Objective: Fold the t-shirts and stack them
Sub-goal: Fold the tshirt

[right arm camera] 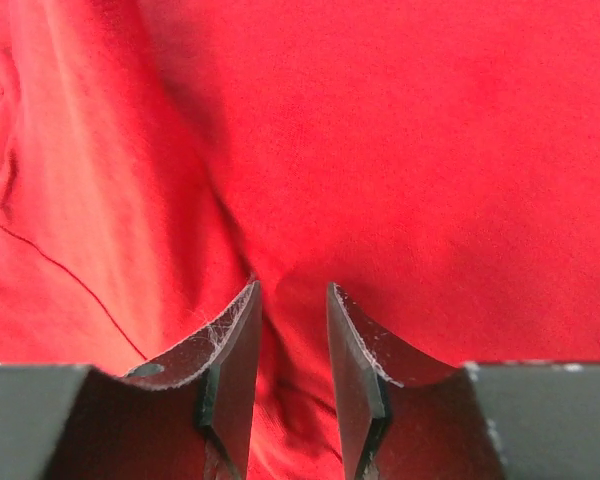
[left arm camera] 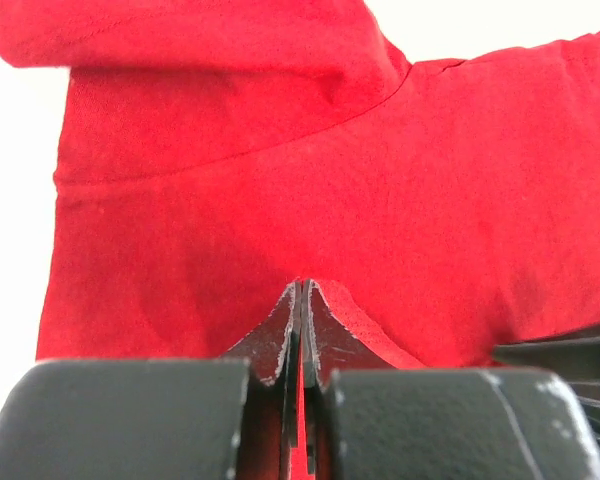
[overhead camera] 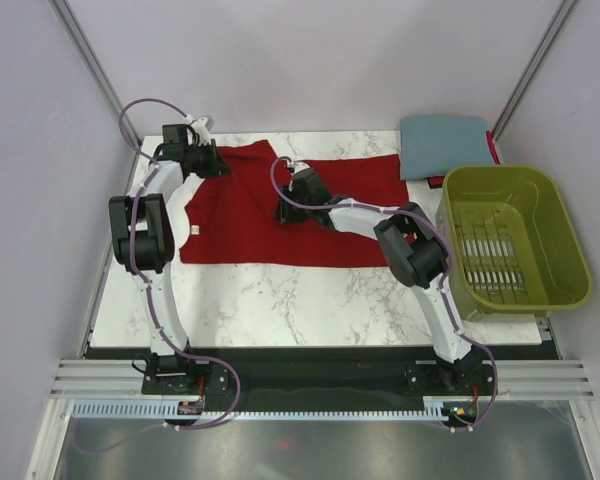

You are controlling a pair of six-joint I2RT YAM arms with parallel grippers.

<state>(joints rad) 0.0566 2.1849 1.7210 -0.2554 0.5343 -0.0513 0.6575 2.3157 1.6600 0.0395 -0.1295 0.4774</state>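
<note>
Red shirt [overhead camera: 250,232] lies spread flat on the marble table [overhead camera: 280,300], covering the centre and running out toward 11 o'clock, with its long edge left-right. Left gripper [left arm camera: 302,288] is at the shirt's 11 o'clock corner, by the sleeve. Its fingers are pressed together and pinch a thin fold of red cloth, and a red strip shows in the slit between them. In the left wrist view the sleeve is flopped over above the pinch point. Right gripper [right arm camera: 292,295] is down on the middle of the red shirt, roughly table centre and a bit toward 12 o'clock. Its fingers are spread partway, and red cloth fills the gap and rumples around the tips. I can't tell whether any cloth is actually caught between them. Blue-grey shirt [overhead camera: 442,146] is already folded into a small square at 1 o'clock, near the red shirt's far right corner. Green basket [overhead camera: 492,172] is at 3 o'clock, just beside the folded shirt and hanging off the table's right side.
</note>
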